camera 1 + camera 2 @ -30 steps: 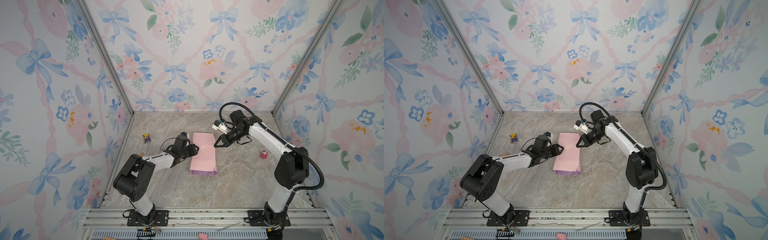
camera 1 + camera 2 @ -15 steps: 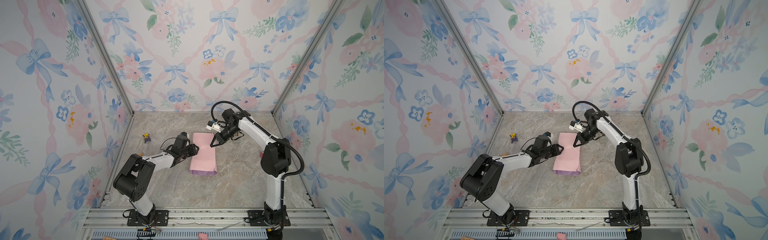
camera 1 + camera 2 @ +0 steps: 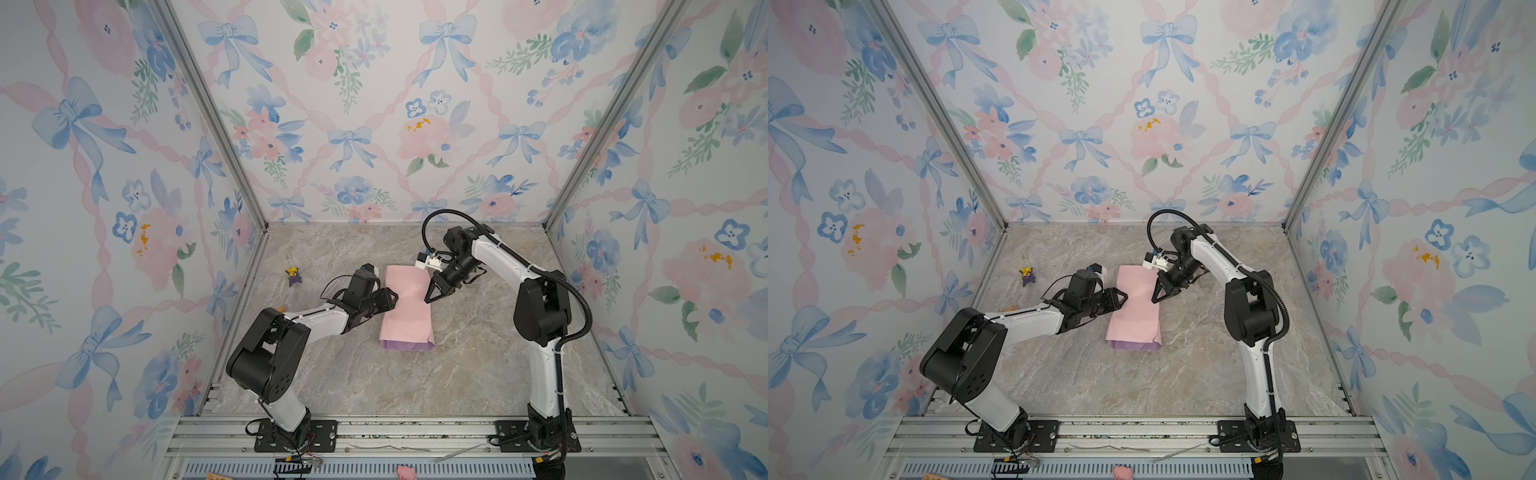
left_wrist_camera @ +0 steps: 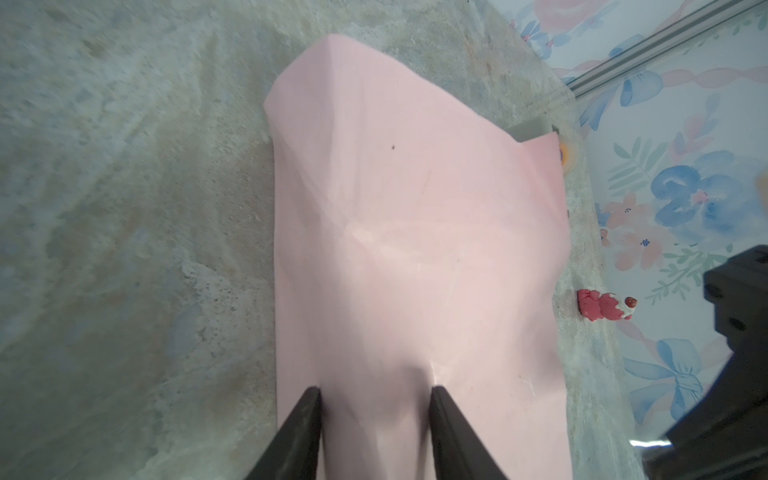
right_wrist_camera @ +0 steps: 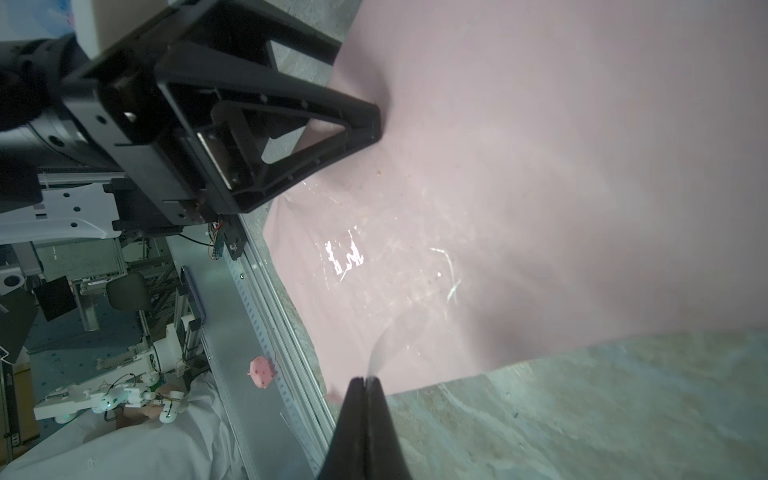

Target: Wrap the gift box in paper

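Top views: paper [image 3: 406, 303] shows lilac edge | left wrist: pink only

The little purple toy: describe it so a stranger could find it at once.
On the marble table, look along the left edge near the flowered wall. Beyond the left arm stands a tiny purple figure with a yellow top. It is far smaller and darker than the pink paper mid-table.

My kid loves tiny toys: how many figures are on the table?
2: a purple-and-yellow figure near the left wall; a red figure right of the paper. More may be hidden.
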